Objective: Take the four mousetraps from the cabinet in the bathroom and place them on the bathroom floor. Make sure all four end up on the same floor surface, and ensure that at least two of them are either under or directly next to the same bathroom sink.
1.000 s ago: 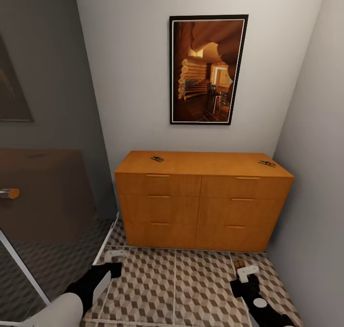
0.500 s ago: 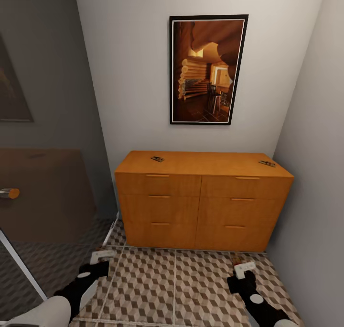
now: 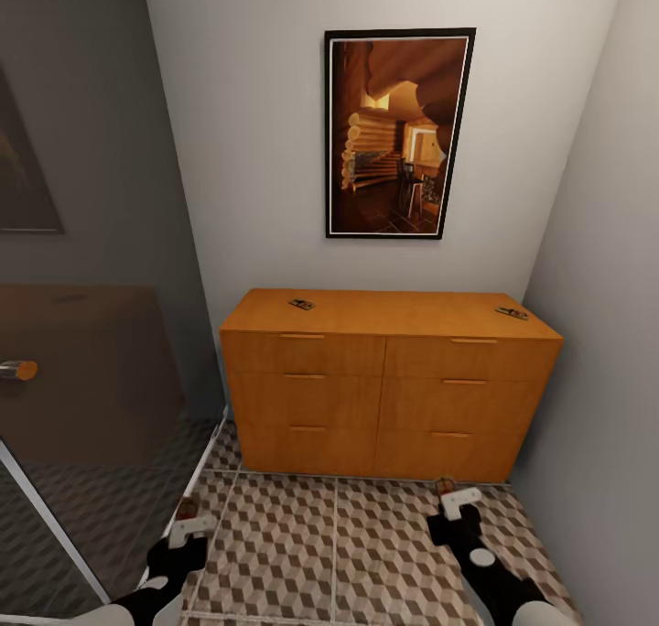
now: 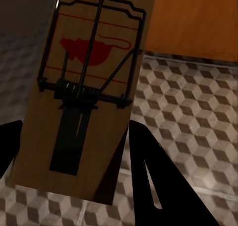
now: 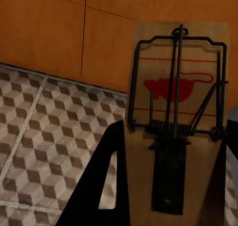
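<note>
So I have a mousetrap (image 4: 84, 97) clamped in my left gripper (image 3: 188, 527) and another trap (image 5: 176, 117) pinched in my right gripper (image 3: 455, 502), both low over the tiled floor (image 3: 329, 544) before the cabinet (image 3: 389, 383). Two more traps (image 3: 302, 304) (image 3: 512, 313) lie on the cabinet top. I judge it best to carry these level to a sink I cannot see here, then set them flat.

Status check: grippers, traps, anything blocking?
Left gripper and right gripper each shut on a mousetrap, low over the tiled floor. Two mousetraps on the cabinet. No obstruction seen.
</note>
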Robot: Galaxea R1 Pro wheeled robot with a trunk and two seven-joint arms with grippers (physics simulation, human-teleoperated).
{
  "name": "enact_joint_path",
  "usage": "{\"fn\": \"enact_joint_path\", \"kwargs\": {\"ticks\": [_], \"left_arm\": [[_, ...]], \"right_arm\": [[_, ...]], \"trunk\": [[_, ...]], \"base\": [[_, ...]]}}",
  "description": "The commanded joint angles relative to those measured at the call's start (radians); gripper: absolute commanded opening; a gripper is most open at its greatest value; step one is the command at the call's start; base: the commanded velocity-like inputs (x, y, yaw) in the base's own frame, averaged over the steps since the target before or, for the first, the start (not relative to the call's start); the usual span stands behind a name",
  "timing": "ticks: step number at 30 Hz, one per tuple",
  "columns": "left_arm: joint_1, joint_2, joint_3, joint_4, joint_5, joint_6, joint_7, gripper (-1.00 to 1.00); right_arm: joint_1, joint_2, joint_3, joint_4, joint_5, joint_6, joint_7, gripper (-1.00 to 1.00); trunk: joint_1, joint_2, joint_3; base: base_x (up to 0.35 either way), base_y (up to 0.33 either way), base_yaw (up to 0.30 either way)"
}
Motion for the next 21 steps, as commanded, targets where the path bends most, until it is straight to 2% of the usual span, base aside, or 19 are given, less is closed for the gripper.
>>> {"fn": "enact_joint_path", "kwargs": {"ticks": [1, 7, 10, 13, 15, 19, 21], "left_arm": [[0.001, -0.002, -0.008, 0.004, 0.004, -0.011, 0.004, -1.0], [0.006, -0.013, -0.008, 0.006, 0.004, -0.02, 0.004, -1.0], [0.012, -0.015, -0.008, 0.006, 0.004, -0.026, 0.004, -1.0], [0.014, -0.016, -0.008, 0.005, 0.005, -0.03, 0.006, -1.0], [0.015, -0.018, -0.007, 0.005, 0.005, -0.03, 0.007, -1.0], [0.015, -0.037, -0.007, 0.005, 0.005, -0.029, 0.009, -1.0], [0.015, -0.042, -0.007, 0.005, 0.005, -0.029, 0.009, -1.0]], "right_arm": [[0.001, 0.0, -0.007, 0.002, 0.011, -0.01, -0.001, -1.0], [0.004, 0.0, -0.008, 0.003, 0.01, -0.014, -0.004, -1.0], [0.003, 0.002, -0.012, 0.003, 0.009, 0.023, -0.005, -1.0], [-0.001, 0.004, -0.016, 0.003, 0.007, 0.147, 0.0, -1.0], [-0.005, 0.005, -0.028, 0.002, -0.003, 0.26, 0.005, -1.0], [-0.007, 0.005, -0.056, 0.0, -0.04, 0.323, 0.012, -1.0], [-0.008, 0.005, -0.061, -0.001, -0.047, 0.311, 0.013, -1.0]], "trunk": [[0.0, -0.001, -0.001], [0.0, -0.001, -0.001], [0.0, -0.001, -0.001], [0.0, -0.001, -0.001], [0.0, -0.001, -0.001], [0.0, -0.001, -0.001], [0.0, -0.001, -0.001]], "base": [[0.0, 0.0, 0.0], [0.0, 0.0, 0.0], [0.0, 0.0, 0.0], [0.0, 0.0, 0.0], [0.0, 0.0, 0.0], [0.0, 0.0, 0.0], [0.0, 0.0, 0.0]]}}
